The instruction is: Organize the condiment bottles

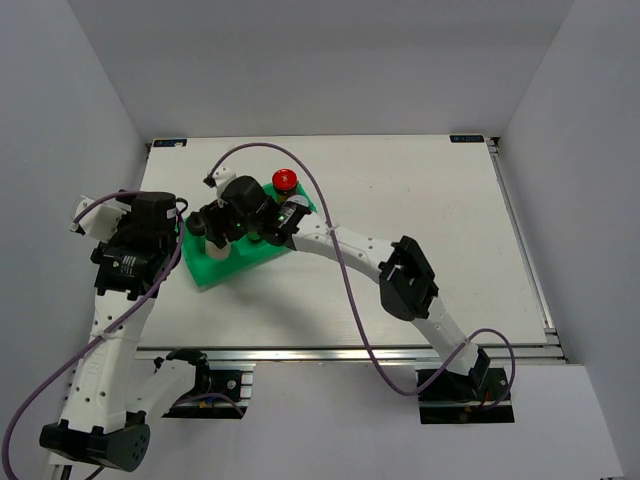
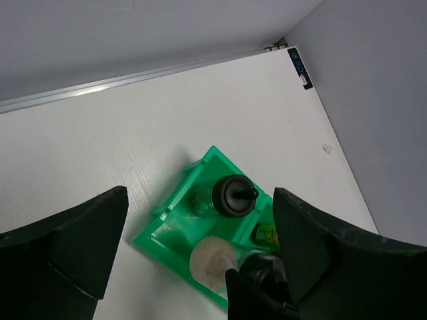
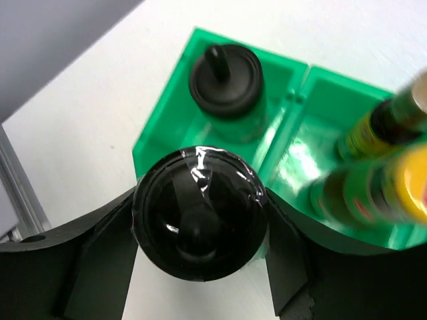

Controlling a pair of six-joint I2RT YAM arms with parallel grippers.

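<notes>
My right gripper (image 3: 200, 217) is shut on a short black-lidded jar (image 3: 199, 223), held over the near corner of the green bin (image 3: 160, 127). A second black-lidded jar (image 3: 225, 80) stands in a corner compartment. Two slim bottles (image 3: 377, 123) with yellow and tan caps stand in the neighbouring compartment. The red-capped jar (image 1: 284, 181) is at the bin's far right corner. The held jar's pale round bottom (image 2: 213, 260) shows beside the right fingers. My left gripper (image 1: 172, 222) hangs open and empty left of the bin (image 1: 250, 262).
The bin sits left of the table's middle, with bare white table (image 1: 420, 190) to its right and behind it. The right arm (image 1: 400, 280) stretches across the table's front. Grey walls enclose the table, and an aluminium rail (image 1: 340, 352) runs along its near edge.
</notes>
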